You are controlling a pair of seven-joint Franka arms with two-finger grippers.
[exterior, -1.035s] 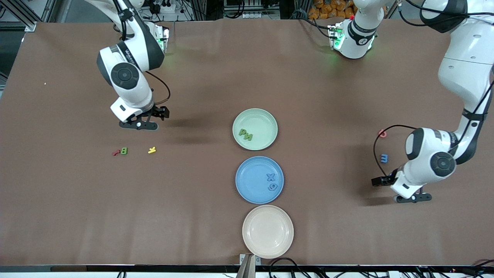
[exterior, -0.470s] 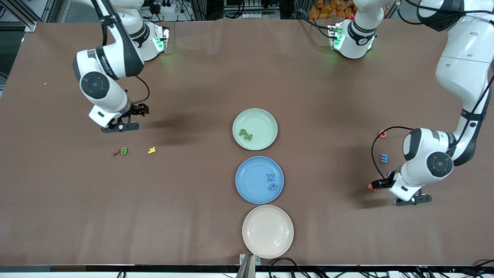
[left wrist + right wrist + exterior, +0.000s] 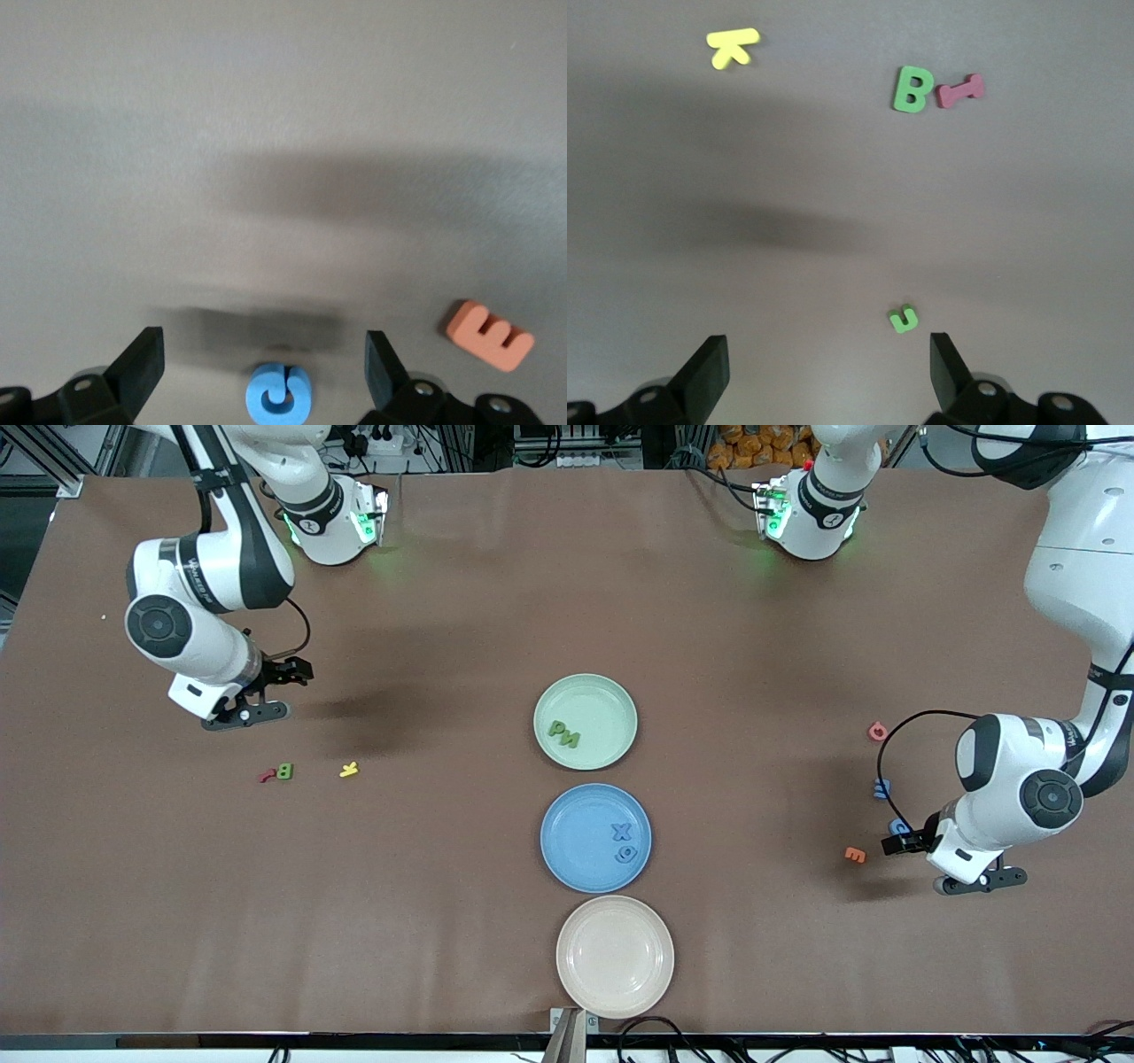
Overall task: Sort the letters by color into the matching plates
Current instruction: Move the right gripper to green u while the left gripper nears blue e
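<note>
My left gripper [image 3: 266, 359] agape over chunky blue G [image 3: 277, 395]; orange E [image 3: 489, 334] at 3 o'clock. My right gripper [image 3: 828, 372] agape over small green letter [image 3: 904, 318]. Matte brown table [image 3: 443, 602]; green plate [image 3: 611, 700], blue plate [image 3: 576, 841] round, rimmed, mid-table.

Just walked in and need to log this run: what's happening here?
Two arms are sorting toy letters into matching plates. The green plate holds two green letters, the blue plate two blue ones. The left gripper, open, hangs over a blue G beside an orange E. The right gripper, open, is over a small green letter; a green B waits on the table.
</note>
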